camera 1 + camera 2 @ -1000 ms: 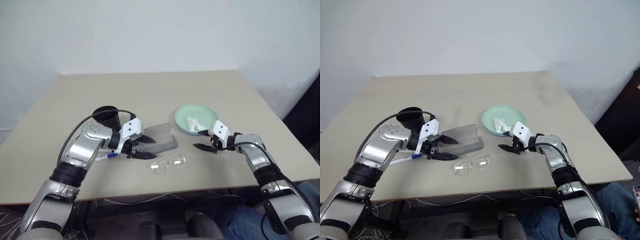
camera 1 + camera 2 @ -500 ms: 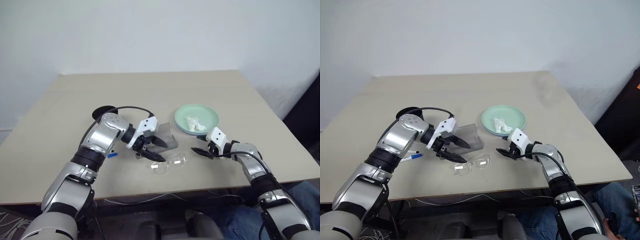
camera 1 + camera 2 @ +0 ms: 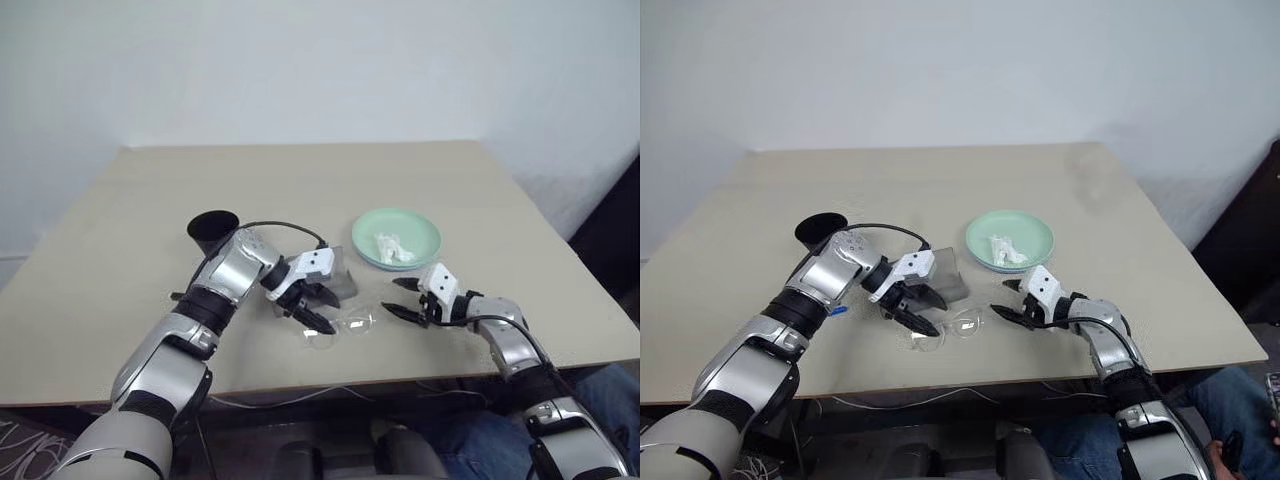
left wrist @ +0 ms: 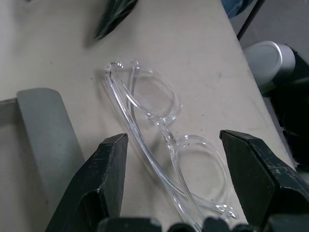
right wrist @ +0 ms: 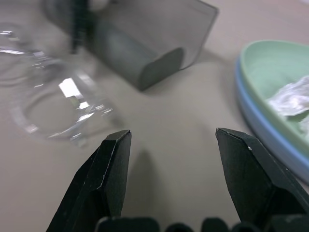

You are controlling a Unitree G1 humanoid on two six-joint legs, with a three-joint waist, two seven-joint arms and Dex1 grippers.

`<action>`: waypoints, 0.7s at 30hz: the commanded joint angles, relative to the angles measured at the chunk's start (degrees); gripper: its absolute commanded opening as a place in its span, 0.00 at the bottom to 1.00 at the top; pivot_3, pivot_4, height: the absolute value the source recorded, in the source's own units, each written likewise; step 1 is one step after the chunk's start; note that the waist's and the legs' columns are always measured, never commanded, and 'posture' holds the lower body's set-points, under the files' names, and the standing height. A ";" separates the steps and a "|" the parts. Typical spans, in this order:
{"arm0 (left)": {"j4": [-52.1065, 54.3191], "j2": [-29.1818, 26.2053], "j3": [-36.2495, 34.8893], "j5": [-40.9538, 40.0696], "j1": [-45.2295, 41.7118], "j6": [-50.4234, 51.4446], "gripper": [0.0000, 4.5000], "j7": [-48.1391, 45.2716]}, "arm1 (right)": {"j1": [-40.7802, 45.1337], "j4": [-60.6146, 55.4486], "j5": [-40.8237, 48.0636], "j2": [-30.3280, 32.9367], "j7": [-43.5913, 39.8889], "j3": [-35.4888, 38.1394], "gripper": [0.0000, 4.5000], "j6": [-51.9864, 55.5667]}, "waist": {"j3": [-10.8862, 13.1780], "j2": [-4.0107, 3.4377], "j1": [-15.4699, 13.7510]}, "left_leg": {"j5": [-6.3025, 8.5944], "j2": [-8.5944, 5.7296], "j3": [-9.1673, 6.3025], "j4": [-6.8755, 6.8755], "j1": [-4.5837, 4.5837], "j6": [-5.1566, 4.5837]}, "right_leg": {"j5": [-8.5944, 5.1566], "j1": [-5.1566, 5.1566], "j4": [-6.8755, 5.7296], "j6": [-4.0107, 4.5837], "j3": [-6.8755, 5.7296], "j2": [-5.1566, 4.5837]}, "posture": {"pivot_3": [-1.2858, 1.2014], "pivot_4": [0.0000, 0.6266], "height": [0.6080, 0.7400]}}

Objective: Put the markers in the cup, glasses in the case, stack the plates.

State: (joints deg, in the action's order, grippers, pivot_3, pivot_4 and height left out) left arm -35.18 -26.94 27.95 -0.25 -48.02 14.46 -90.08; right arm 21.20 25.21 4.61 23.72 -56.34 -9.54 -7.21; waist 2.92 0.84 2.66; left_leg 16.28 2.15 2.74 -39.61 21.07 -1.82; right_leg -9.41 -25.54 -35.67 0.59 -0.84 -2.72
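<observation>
The clear-framed glasses [image 4: 159, 121] lie folded on the table near the front edge. My left gripper [image 3: 328, 312] hovers open just above them, a finger on either side. The grey case [image 3: 338, 282] sits right behind them with its lid raised. The black cup [image 3: 212, 231] stands farther left, behind my left arm. A blue marker cap [image 3: 837, 310] peeks out from under that arm. The mint green plate [image 3: 420, 232] rests on the light blue plate [image 5: 263, 123]. My right gripper [image 3: 392, 298] is open and empty, low over the table between the glasses and the plates.
A crumpled white tissue [image 3: 388, 247] lies in the green plate. The table's front edge [image 3: 330, 385] runs close below both grippers. A person's leg in jeans [image 3: 610, 385] shows past the table's front right corner.
My left gripper has swung right and down from beside the case to over the glasses. My right gripper has drawn back a little toward the front edge. Both stay open.
</observation>
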 commanded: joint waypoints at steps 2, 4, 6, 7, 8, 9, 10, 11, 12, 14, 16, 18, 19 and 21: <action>-1.37 0.62 -0.66 1.00 -2.36 -1.76 0.71 -0.39 | 0.03 -3.96 4.10 2.09 -4.21 1.88 0.67 1.61 | 0.02 0.03 -0.04 | 0.00 0.00 -0.02 -0.01 -0.01 0.00 | 0.00 0.00 -0.01 0.00 -0.01 0.00 | 0.52 0.00 0.86; -2.07 0.91 -0.79 1.38 -2.45 -2.10 0.71 -0.17 | -0.32 -4.79 5.13 2.68 -5.54 1.97 0.67 2.63 | 0.02 0.04 -0.03 | 0.00 0.00 -0.03 -0.02 -0.01 0.00 | 0.00 0.01 -0.01 0.00 -0.01 0.00 | 0.52 0.00 0.86; -2.72 1.27 -1.11 1.56 -2.50 -2.11 0.71 -0.17 | -1.00 -6.12 6.40 3.50 -7.29 2.00 0.67 3.84 | 0.02 0.04 -0.05 | 0.00 -0.01 -0.03 -0.02 0.00 0.00 | 0.00 0.01 -0.01 0.00 -0.01 0.00 | 0.52 0.00 0.86; -2.98 1.41 -1.20 1.67 -2.54 -2.12 0.71 -0.16 | -1.22 -6.63 6.71 3.75 -7.66 1.97 0.67 4.32 | 0.03 0.05 -0.05 | 0.00 -0.01 -0.04 -0.02 0.01 0.00 | 0.00 0.01 -0.01 0.00 -0.02 0.00 | 0.52 0.00 0.86; -3.20 1.53 -1.25 1.76 -2.60 -2.20 0.71 -0.15 | -1.37 -6.93 6.73 3.87 -7.69 1.95 0.67 4.49 | 0.03 0.06 -0.05 | 0.00 -0.01 -0.05 -0.02 0.01 0.00 | 0.00 0.01 0.00 0.00 -0.02 0.00 | 0.52 0.00 0.86; -3.53 1.71 -1.26 1.86 -2.75 -2.21 0.71 -0.03 | -1.51 -7.06 6.52 3.95 -7.54 1.88 0.67 4.60 | 0.04 0.06 -0.04 | 0.00 -0.01 -0.05 -0.02 0.01 0.00 | 0.00 0.01 0.00 -0.01 -0.02 -0.01 | 0.52 0.00 0.86; -3.84 1.94 -1.28 1.88 -2.93 -2.11 0.71 0.04 | -1.64 -6.96 6.13 3.98 -7.31 1.79 0.67 4.53 | 0.04 0.07 -0.05 | 0.00 -0.02 -0.04 -0.03 0.01 0.00 | 0.00 0.01 0.00 0.00 -0.02 -0.01 | 0.52 0.00 0.86; -4.05 2.11 -1.31 1.90 -3.04 -2.04 0.71 0.06 | -1.75 -6.89 5.86 4.00 -7.17 1.74 0.67 4.46 | 0.04 0.07 -0.06 | 0.00 -0.02 -0.04 -0.04 0.01 0.00 | 0.00 0.01 -0.01 0.00 -0.02 -0.01 | 0.52 0.00 0.86; -4.20 2.23 -1.35 1.94 -3.12 -2.00 0.71 0.06 | -1.81 -6.85 5.71 4.00 -7.09 1.71 0.67 4.43 | 0.05 0.08 -0.06 | 0.00 -0.02 -0.05 -0.06 0.01 0.00 | 0.00 0.02 -0.01 0.00 -0.02 -0.02 | 0.52 0.00 0.86; -4.74 3.06 -1.67 1.53 -3.56 -1.08 0.71 -0.03 | -2.08 -7.00 5.34 3.67 -6.60 1.44 0.67 4.30 | 0.05 0.09 -0.06 | 0.00 -0.03 -0.06 -0.07 0.01 0.00 | 0.00 0.02 -0.02 0.00 -0.02 -0.02 | 0.52 0.00 0.86; -5.29 3.66 -1.87 1.28 -3.90 -0.50 0.71 -0.05 | -2.29 -7.22 5.16 3.41 -6.27 1.26 0.67 4.28 | 0.06 0.10 -0.06 | 0.00 -0.03 -0.05 -0.07 0.02 0.00 | 0.00 0.02 -0.01 -0.01 -0.02 -0.02 | 0.52 0.00 0.86; -5.69 3.94 -1.85 1.44 -4.14 -0.44 0.71 0.01 | -2.45 -7.54 5.05 3.26 -5.98 1.15 0.67 4.35 | 0.06 0.11 -0.05 | 0.01 -0.04 -0.06 -0.07 0.03 0.00 | 0.00 0.02 -0.01 -0.01 -0.02 -0.02 | 0.52 0.00 0.86; -6.05 4.07 -1.71 1.71 -4.27 -0.76 0.71 0.17 | -2.58 -7.50 4.94 3.13 -5.75 1.06 0.67 4.19 | 0.06 0.11 -0.05 | 0.01 -0.04 -0.06 -0.07 0.04 0.00 | 0.00 0.01 -0.01 -0.01 -0.02 -0.02 | 0.52 0.00 0.86; -6.74 4.35 -1.63 2.06 -4.52 -1.25 0.71 0.52 | -2.78 -7.44 4.76 2.98 -5.36 0.94 0.67 3.97 | 0.07 0.12 -0.03 | 0.01 -0.04 -0.06 -0.07 0.03 -0.01 | 0.00 0.01 -0.01 -0.02 -0.02 -0.02 | 0.52 0.00 0.86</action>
State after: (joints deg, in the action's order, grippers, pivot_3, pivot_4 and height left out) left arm -41.86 -22.57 27.78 1.56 -50.36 13.85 -89.73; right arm 17.72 19.99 8.99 26.68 -62.15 -9.22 -2.57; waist 2.99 0.96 2.63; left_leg 16.29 2.11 2.68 -39.68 21.10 -1.83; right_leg -9.41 -25.53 -35.68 0.58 -0.85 -2.75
